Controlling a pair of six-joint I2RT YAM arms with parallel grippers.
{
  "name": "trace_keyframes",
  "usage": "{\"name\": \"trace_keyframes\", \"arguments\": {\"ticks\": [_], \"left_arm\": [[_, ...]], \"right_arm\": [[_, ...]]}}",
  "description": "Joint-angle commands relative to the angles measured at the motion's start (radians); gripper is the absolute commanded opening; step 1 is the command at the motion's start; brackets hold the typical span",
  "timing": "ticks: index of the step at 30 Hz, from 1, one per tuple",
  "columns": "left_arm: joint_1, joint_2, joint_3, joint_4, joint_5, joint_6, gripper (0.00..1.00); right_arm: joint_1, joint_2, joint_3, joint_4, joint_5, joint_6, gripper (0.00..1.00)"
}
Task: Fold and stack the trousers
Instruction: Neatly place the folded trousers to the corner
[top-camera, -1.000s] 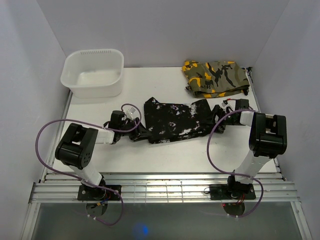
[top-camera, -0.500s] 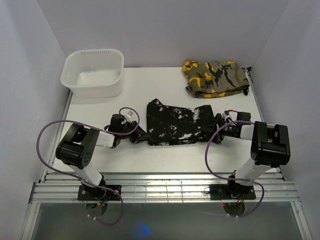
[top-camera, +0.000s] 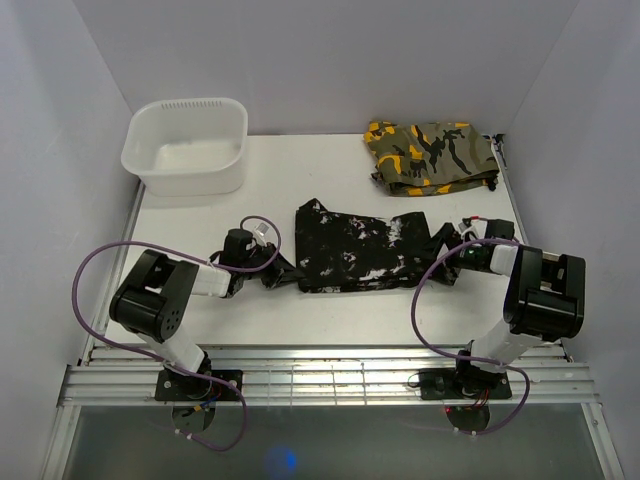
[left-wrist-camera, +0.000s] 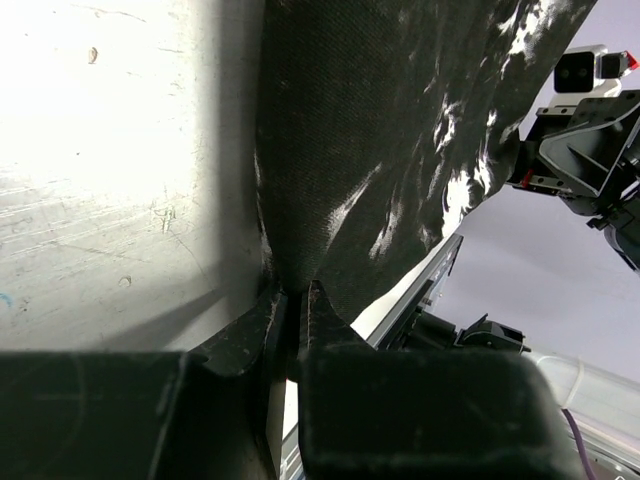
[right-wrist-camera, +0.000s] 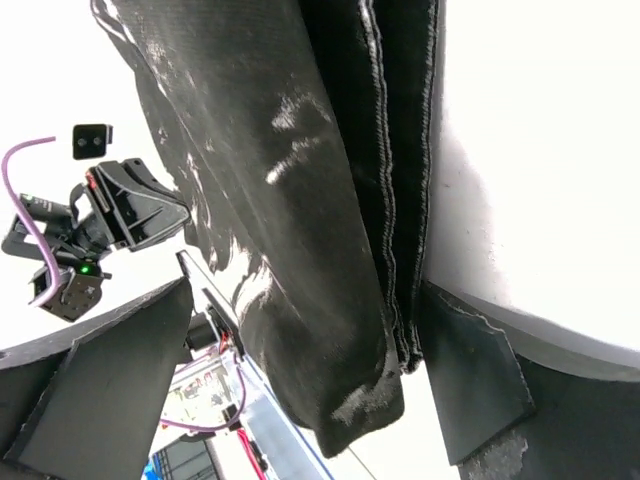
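The trousers (top-camera: 355, 250) lie folded across the middle of the worktop (top-camera: 330, 170). The left pincer (top-camera: 277, 272) is pinching their left end. The right pincer (top-camera: 443, 262) is spread, with the layered right edge between its fingers.

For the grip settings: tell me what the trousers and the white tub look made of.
The trousers: soft woven cloth, matte black splotched white; weave shows at the left wrist. The tub: probably plastic, smooth white, thin moulded rim.

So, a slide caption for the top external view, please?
Trousers lie stretched on the table between the left claw and right claw.
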Motion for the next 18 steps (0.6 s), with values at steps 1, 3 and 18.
{"name": "trace_keyframes", "arguments": {"ticks": [1,3,18], "left_arm": [[0.006,-0.048,-0.013,-0.004,-0.026,0.003,0.0],[0.006,-0.049,-0.009,-0.001,-0.018,0.008,0.0],[-0.015,-0.089,0.115,-0.069,-0.015,0.213,0.0]], "right_arm": [[-0.011,0.027,-0.094,-0.071,0.144,-0.088,0.98],[0.004,0.026,-0.105,-0.04,0.133,-0.074,0.93],[0.037,0.013,0.143,-0.181,0.204,-0.231,0.08]]}}
